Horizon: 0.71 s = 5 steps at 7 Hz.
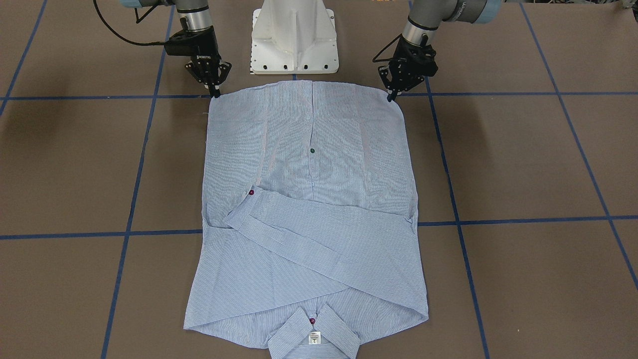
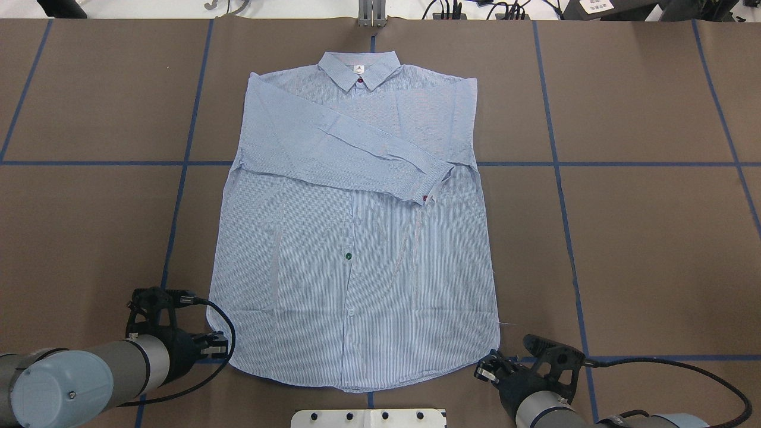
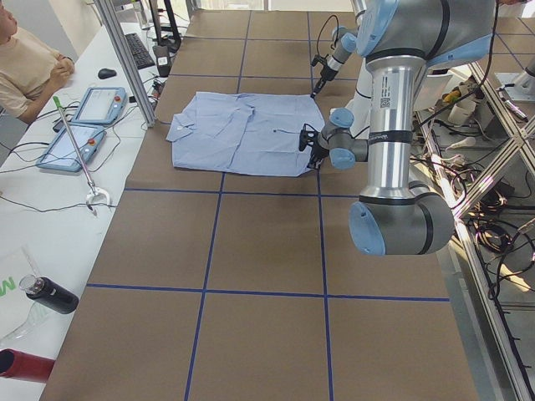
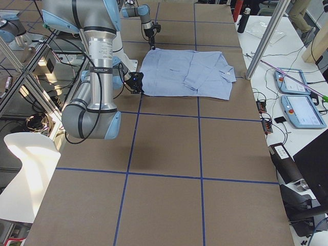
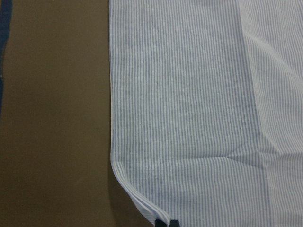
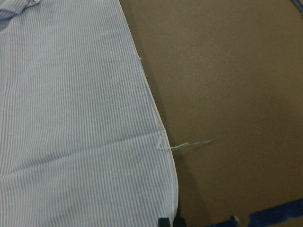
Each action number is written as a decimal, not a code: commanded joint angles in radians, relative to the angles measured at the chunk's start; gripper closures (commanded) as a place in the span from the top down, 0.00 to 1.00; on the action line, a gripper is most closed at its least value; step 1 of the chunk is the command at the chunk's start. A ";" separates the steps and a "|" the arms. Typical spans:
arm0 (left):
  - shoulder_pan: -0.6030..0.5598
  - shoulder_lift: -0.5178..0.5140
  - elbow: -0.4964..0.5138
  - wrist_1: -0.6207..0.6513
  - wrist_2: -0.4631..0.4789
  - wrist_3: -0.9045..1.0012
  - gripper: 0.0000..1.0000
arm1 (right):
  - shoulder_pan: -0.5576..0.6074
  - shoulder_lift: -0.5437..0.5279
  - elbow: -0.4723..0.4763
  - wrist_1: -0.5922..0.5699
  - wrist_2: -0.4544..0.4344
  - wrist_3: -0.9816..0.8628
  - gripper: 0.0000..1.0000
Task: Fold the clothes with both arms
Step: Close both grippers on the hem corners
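Observation:
The light blue striped shirt [image 1: 309, 199] lies flat and face up on the brown table, its collar [image 2: 358, 68] away from me and one sleeve folded across the chest. Its hem is at my side. My left gripper [image 1: 392, 97] is down at the hem's left corner [image 5: 142, 203], its fingertips [image 5: 167, 222] pinched together on the fabric edge, which lifts slightly. My right gripper [image 1: 215, 92] is down at the hem's right corner [image 6: 165, 198], its fingertips [image 6: 170, 221] together on the edge. In the overhead view the left gripper [image 2: 220, 345] and the right gripper [image 2: 484, 371] flank the hem.
The white pedestal base [image 1: 294, 40] stands just behind the hem. Blue tape lines [image 1: 523, 219] grid the table. A loose thread [image 6: 189, 144] trails from the shirt's side seam. A seated person [image 3: 25, 58] and tablets [image 3: 84, 125] are at a side table beyond the collar end.

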 commanded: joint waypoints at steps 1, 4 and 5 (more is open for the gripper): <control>-0.001 -0.002 -0.023 0.000 -0.006 0.000 0.00 | 0.026 -0.013 0.044 -0.002 0.007 -0.007 0.00; -0.009 0.029 -0.296 0.087 -0.101 0.003 0.00 | 0.011 -0.154 0.355 -0.136 0.053 -0.003 0.00; -0.009 0.034 -0.437 0.203 -0.165 0.002 0.00 | -0.030 -0.154 0.476 -0.243 0.070 0.001 0.00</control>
